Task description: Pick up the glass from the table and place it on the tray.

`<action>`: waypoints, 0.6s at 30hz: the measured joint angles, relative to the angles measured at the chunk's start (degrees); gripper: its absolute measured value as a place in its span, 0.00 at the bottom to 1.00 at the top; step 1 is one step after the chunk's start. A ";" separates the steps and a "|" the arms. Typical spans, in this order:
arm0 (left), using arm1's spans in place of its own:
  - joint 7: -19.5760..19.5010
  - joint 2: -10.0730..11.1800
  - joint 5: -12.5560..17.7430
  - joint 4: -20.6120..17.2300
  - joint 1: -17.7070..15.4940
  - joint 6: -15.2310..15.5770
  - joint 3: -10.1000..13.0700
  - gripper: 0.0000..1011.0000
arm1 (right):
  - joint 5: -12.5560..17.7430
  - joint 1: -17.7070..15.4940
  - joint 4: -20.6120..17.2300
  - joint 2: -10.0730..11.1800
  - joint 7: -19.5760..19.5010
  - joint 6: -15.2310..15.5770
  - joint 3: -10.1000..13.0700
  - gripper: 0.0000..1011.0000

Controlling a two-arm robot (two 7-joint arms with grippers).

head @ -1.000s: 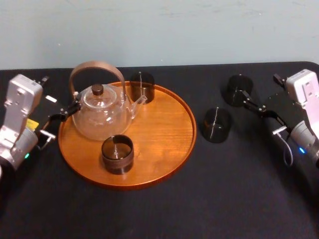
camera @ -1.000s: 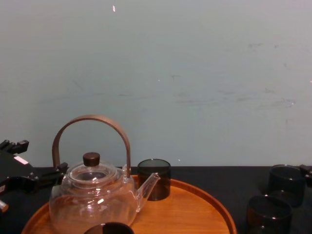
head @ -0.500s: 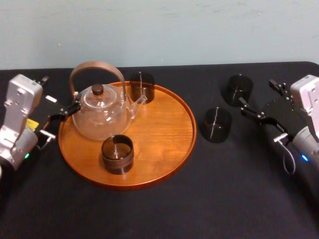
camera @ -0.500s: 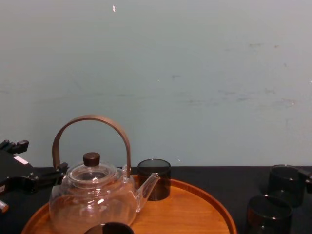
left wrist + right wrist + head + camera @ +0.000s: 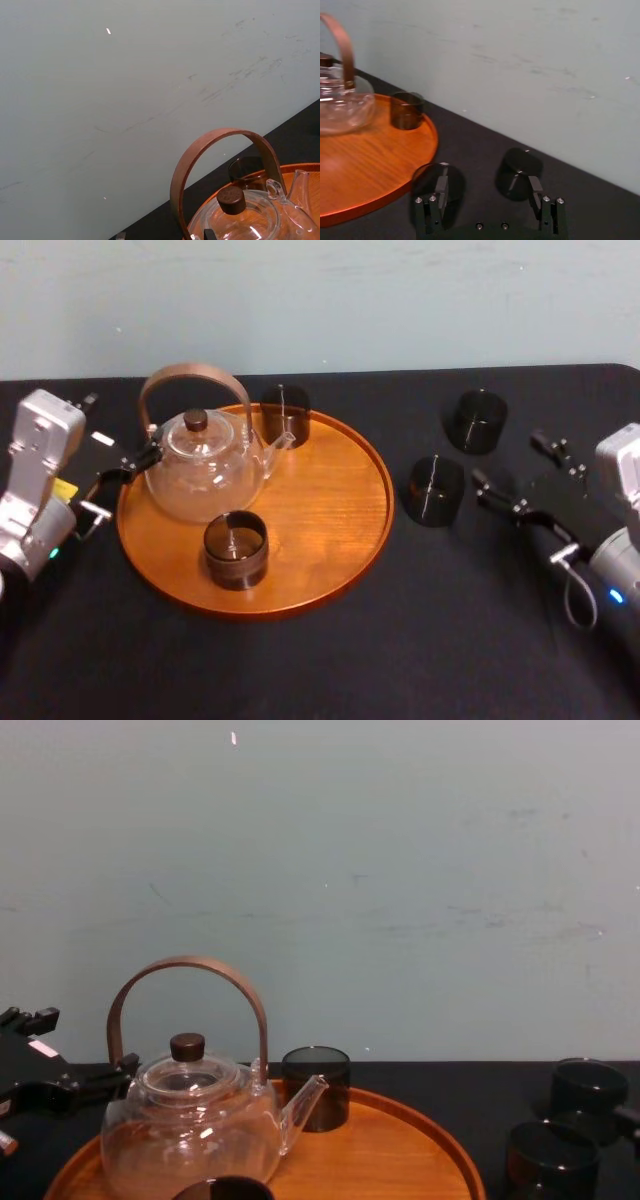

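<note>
Glass (image 5: pixel 436 491) stands on the black table (image 5: pixel 330 660) just right of the tray (image 5: pixel 340 525); right wrist view shows the right gripper (image 5: pixel 489 192) spread wide near it, contact unclear. Chest view cuts off its base. Left gripper (image 5: pixel 120 430) sits spread beside the teapot (image 5: pixel 205 465)

We see our right gripper (image 5: pixel 508 462), fingers spread, over the table (image 5: pixel 400 660) just right of the near glass (image 5: pixel 435 490); the far glass (image 5: pixel 477 421) stands behind it. The tray (image 5: pixel 330 540) carries a teapot (image 5: pixel 200 475), a front cup (image 5: pixel 236 550) and a back cup (image 5: pixel 285 415). Our left gripper (image 5: pixel 118 430) sits at the tray's left edge.
</note>
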 joint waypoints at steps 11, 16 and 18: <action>0.00 0.00 0.00 0.00 0.00 0.00 0.00 1.00 | 2.71 -1.23 0.48 -1.75 5.23 0.40 -0.29 0.99; 0.00 0.00 0.00 0.00 -0.01 0.00 0.00 1.00 | 2.73 -1.01 1.35 -2.62 6.66 0.97 -0.40 0.99; 0.00 0.00 0.00 0.00 0.00 0.00 0.00 1.00 | 2.71 -0.86 1.75 -2.96 7.15 1.20 -0.38 0.99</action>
